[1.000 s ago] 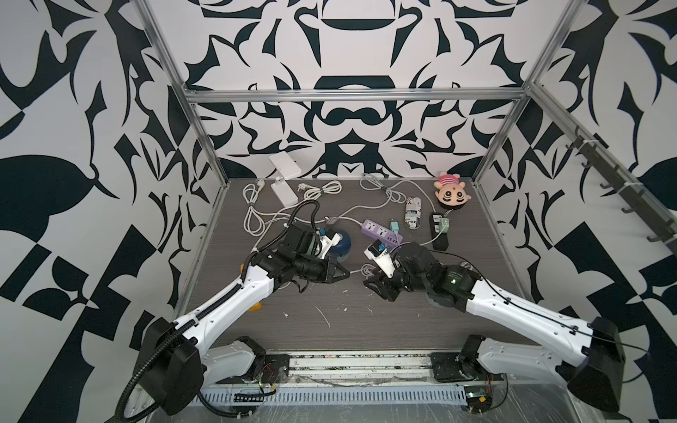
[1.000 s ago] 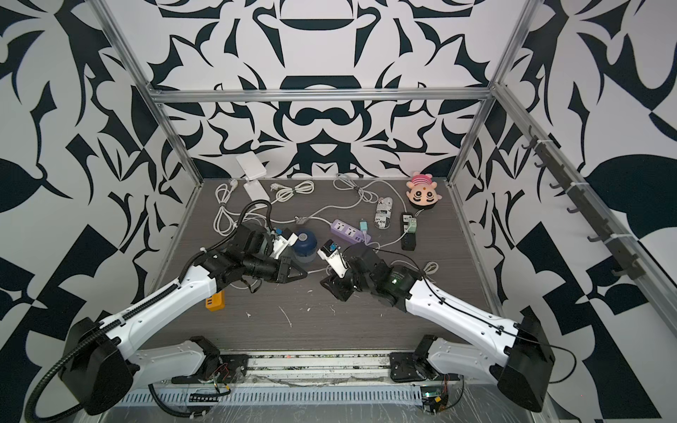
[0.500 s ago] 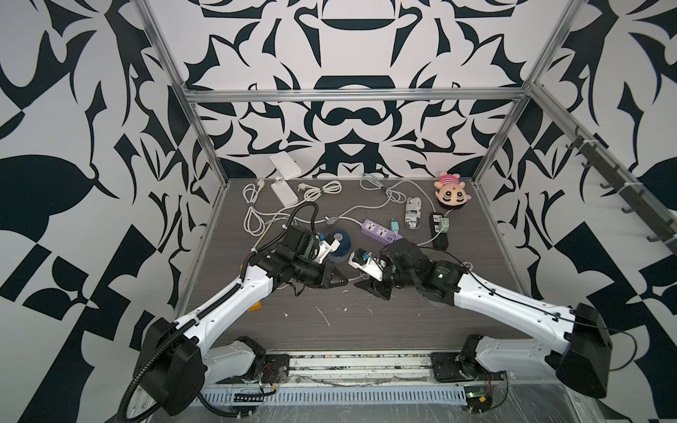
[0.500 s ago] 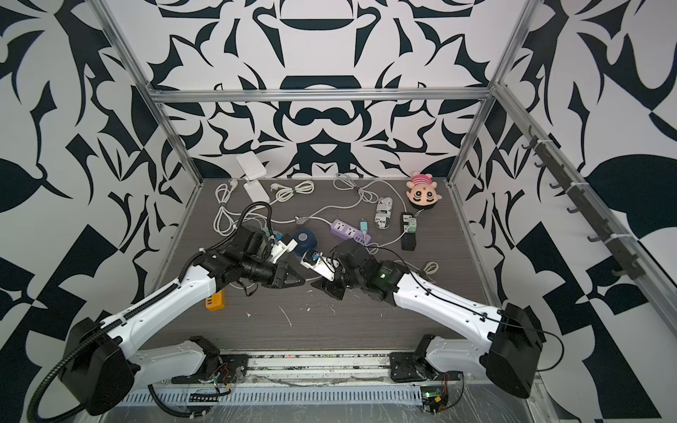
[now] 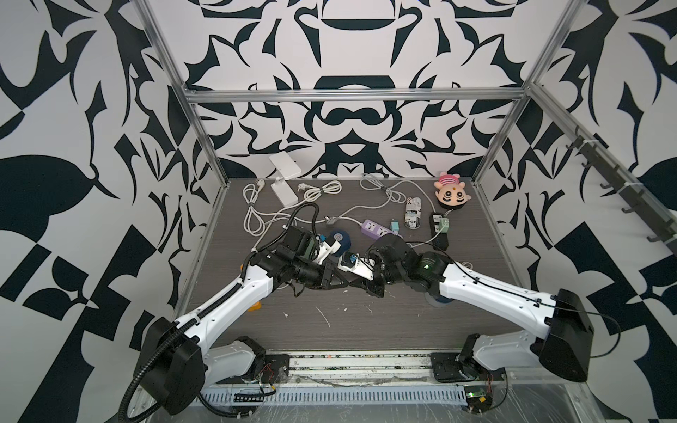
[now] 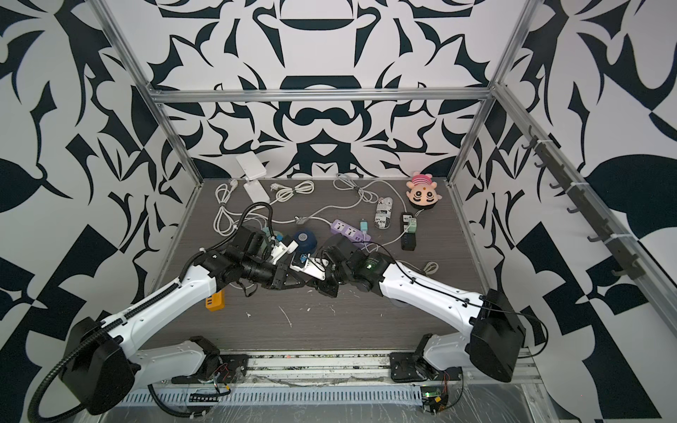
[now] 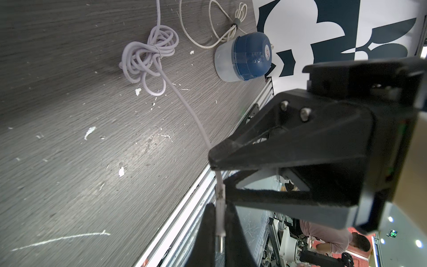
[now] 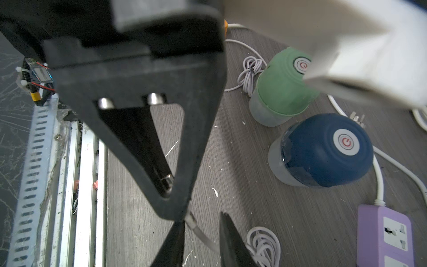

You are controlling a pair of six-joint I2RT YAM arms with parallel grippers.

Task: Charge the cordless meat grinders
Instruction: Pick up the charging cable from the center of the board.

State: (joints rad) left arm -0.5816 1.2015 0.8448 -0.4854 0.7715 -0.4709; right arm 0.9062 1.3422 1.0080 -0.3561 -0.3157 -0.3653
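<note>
right gripper [image 8: 202,218] has moved in, narrowly parted around the white cable [image 7: 184,101] pinched by left gripper [image 7: 219,208].

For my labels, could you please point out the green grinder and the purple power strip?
green grinder [image 8: 283,91]: right wrist view, domed side.
purple power strip [image 5: 375,229]: a top view, top face.

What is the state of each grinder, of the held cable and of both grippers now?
left gripper: shut on the plug end of the white cable.
right gripper: fingers apart, the cable between them.
white cable: pinched at its plug end, the rest slack.
green grinder: upright, untouched.
navy grinder: upright beside the green one, untouched.
second navy grinder: upright, untouched.
</note>
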